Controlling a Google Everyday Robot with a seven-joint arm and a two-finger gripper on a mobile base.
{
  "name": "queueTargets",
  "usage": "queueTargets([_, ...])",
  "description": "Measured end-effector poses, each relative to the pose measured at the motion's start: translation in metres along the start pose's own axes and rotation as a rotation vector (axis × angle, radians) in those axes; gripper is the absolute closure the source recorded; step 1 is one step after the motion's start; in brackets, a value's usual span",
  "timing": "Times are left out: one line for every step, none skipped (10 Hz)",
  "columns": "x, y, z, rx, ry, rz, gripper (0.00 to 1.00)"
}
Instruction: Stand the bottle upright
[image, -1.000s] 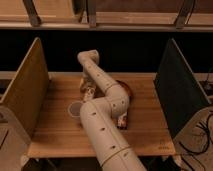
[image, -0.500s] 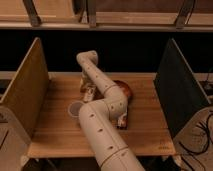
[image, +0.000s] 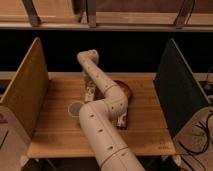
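Gripper (image: 88, 83) at frame centre, pointing down over the wooden table (image: 55, 131); its grip state cannot be told. Bottle (image: 90, 93) shows directly beneath it, just upper right of the cup (image: 75, 108).

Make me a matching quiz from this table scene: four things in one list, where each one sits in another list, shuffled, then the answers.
1 gripper
2 cup
3 dark bar
4 dark panel

A standing at the table's right edge
B left of the arm, toward the front
C lowered at the bottle, behind the cup
D against the arm's right side, near the front

Pairs: 1-C, 2-B, 3-D, 4-A
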Motion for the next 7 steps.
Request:
queueTargets([-0.002, 0.0, -0.001, -0.005, -0.009, -0.003, 0.99])
queueTargets([-0.008, 0.0, -0.004, -0.012, -0.032, -0.012, 1.0])
queueTargets([-0.018, 0.002, -0.015, -0.022, -0.072, -0.027, 1.0])
queueTargets([-0.027, 0.0, -0.027, -0.031, -0.11, -0.039, 1.0])
queueTargets([-0.044, -0.001, -0.051, -0.052, -0.182, -0.063, 1.0])
queueTargets([-0.055, -0.003, -0.069, -0.068, -0.235, -0.081, 1.0])
queueTargets([-0.062, -0.005, -0.086, -0.084, -0.272, -0.099, 1.0])
